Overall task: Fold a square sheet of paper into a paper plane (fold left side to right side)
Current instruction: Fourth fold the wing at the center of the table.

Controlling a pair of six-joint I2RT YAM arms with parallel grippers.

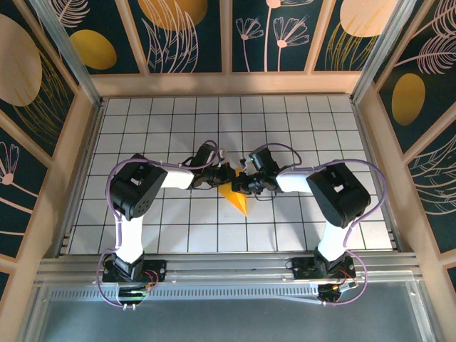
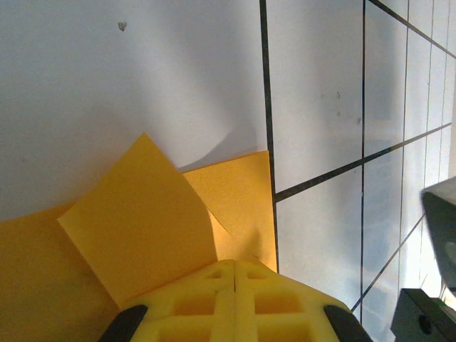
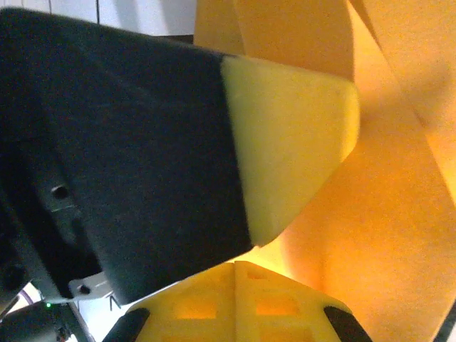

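Observation:
The orange-yellow sheet of paper [image 1: 236, 197] lies on the white grid table [image 1: 171, 121], folded into a pointed wedge like a paper plane, its tip toward the near edge. Both grippers meet over its far end. My left gripper [image 1: 225, 171] is shut, and in the left wrist view its tips [image 2: 235, 263] rest against the paper [image 2: 142, 221], where one flap stands raised. My right gripper [image 1: 246, 179] is shut too, its tips [image 3: 235, 265] down at the paper [image 3: 392, 214]. The left gripper's yellow finger [image 3: 292, 135] sits right in front of them.
Wooden and metal frame rails [image 1: 78, 164] bound the table on the left, right and far sides. The two arm bases [image 1: 132, 267] stand at the near edge. Part of the right gripper's grey body [image 2: 438, 235] shows at the edge of the left wrist view.

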